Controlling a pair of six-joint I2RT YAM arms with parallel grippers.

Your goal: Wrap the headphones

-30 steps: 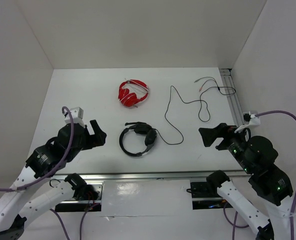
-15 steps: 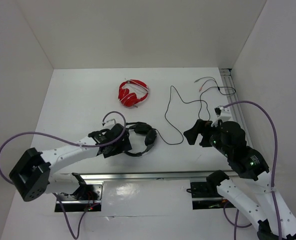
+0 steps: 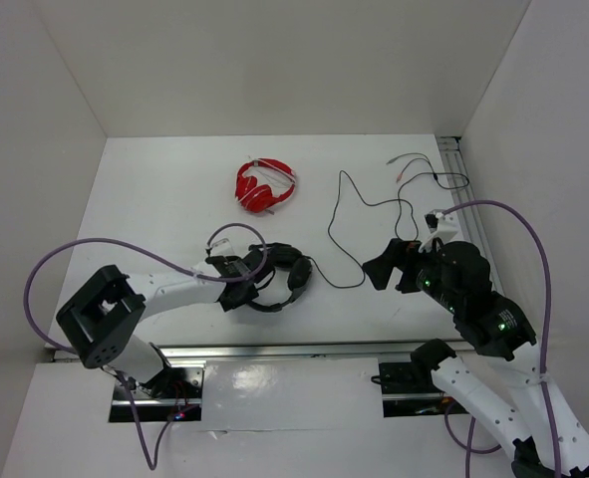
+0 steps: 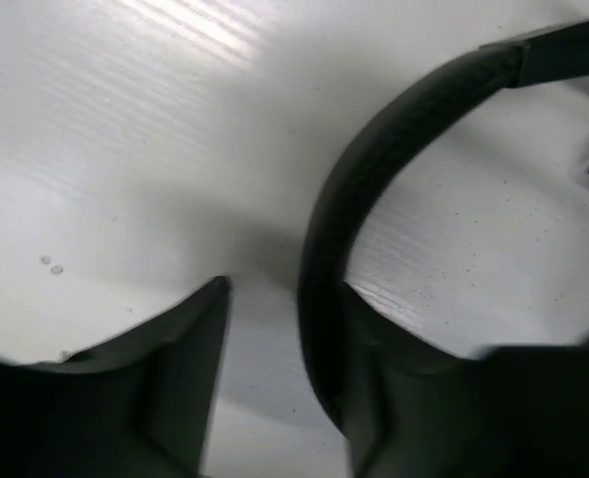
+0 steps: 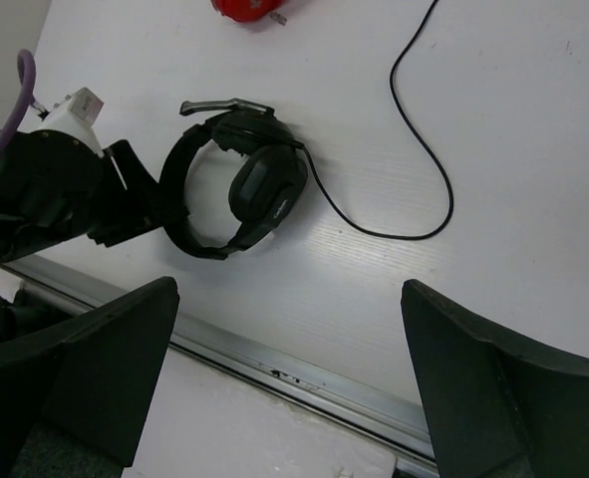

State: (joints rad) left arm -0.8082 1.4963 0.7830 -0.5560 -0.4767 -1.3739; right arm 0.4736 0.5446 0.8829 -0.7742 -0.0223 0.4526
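Note:
The black headphones (image 3: pixel 292 275) lie flat at the middle of the white table, their boom mic pointing left. Their thin cable (image 3: pixel 349 214) snakes off to the right and back. My left gripper (image 3: pixel 244 277) reaches in low at the left side of the headband. In the left wrist view the headband (image 4: pixel 374 149) runs down between the two fingers of the left gripper (image 4: pixel 284 299). It lies against the right finger, with a gap to the left one. My right gripper (image 3: pixel 379 269) hovers open to the right of the cable, holding nothing. The right wrist view shows the headphones (image 5: pixel 264 189) ahead of the right gripper (image 5: pixel 289 299).
Smaller red headphones (image 3: pixel 265 186) lie behind the black ones. A metal rail (image 3: pixel 463 189) runs along the table's right edge, with the cable's plug ends near it. Another rail (image 5: pixel 304 373) lines the front edge. White walls close in the left, back and right.
My left arm has stretched out across the table to the headband, and its jaws have narrowed around it. The right gripper has sunk and shifted a little left toward the cable.

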